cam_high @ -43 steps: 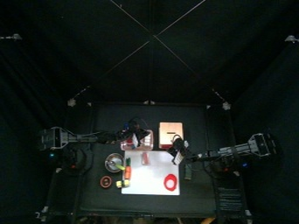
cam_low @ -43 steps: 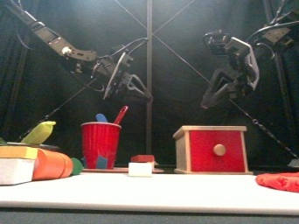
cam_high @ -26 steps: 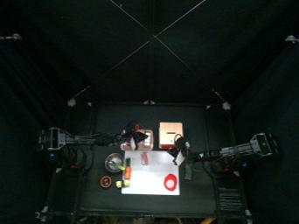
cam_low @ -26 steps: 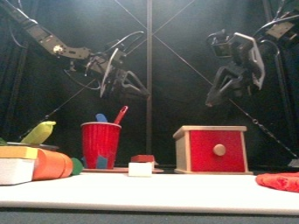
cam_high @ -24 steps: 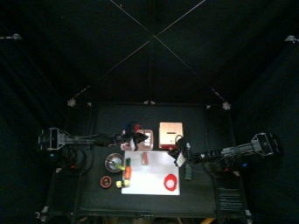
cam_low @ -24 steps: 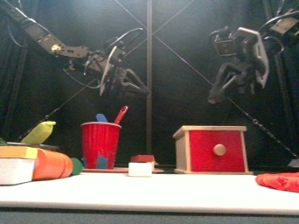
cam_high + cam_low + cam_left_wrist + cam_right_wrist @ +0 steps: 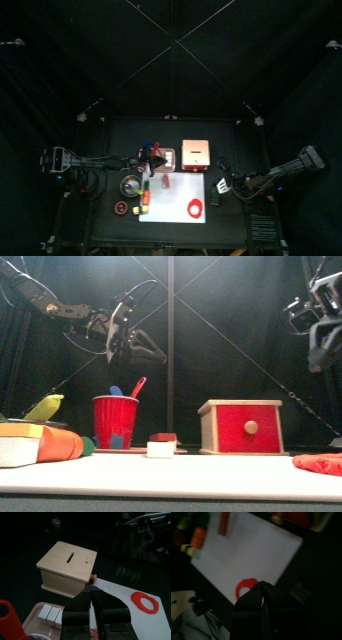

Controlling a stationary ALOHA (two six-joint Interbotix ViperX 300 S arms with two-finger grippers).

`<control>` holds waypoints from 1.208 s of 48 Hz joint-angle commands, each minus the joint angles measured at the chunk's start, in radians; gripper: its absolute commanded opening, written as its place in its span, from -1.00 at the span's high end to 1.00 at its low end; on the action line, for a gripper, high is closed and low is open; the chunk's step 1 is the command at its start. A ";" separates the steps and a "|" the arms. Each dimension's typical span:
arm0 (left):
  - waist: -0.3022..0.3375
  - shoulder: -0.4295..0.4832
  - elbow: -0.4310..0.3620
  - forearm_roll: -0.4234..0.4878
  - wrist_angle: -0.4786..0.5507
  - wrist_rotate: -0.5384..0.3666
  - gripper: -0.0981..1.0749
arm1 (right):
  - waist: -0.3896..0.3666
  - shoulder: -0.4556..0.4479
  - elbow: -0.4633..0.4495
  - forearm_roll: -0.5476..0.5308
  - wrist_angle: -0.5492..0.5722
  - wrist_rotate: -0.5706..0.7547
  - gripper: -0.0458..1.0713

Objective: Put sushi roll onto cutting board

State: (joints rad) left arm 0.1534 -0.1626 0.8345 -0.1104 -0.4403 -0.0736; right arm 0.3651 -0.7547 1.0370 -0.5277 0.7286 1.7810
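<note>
A small white piece with a red top stands on the white cutting board, near its far edge. My left gripper hangs high above the cup with its jaws partly open and nothing between them. In the left wrist view the left gripper points toward the wooden box and the cutting board. My right gripper is up at the table's right side, shut and empty. In the right wrist view the right gripper looks down on the cutting board.
A red cup holding utensils stands left of the sushi roll. To its right is a wooden box with a red front. Toy foods are stacked at the front left. A red ring lies on the board.
My right arm has pulled back to the right, off the table's middle, and its gripper now sits at the right edge. The left gripper has drifted slightly left. The sushi roll has not moved.
</note>
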 commanded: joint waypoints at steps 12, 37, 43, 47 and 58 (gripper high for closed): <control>-0.009 -0.012 0.005 -0.003 -0.012 -0.005 0.18 | 0.084 0.086 -0.117 0.121 0.201 0.014 0.18; -0.011 -0.014 0.012 -0.005 -0.012 -0.006 0.18 | 0.101 0.285 -0.112 0.207 0.186 0.020 -0.91; -0.011 -0.014 0.015 -0.006 -0.011 -0.006 0.18 | 0.097 0.325 -0.110 0.213 0.164 0.020 -0.95; -0.011 -0.014 0.015 -0.008 -0.012 -0.005 0.18 | 0.095 0.364 -0.104 0.213 0.135 0.020 -0.95; -0.012 -0.014 0.018 -0.008 -0.011 -0.006 0.18 | 0.081 0.448 -0.083 0.219 0.048 0.020 -0.95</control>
State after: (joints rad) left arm 0.1442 -0.1626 0.8590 -0.1166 -0.4418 -0.0798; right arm 0.4525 -0.3145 0.9695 -0.3129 0.8023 1.7994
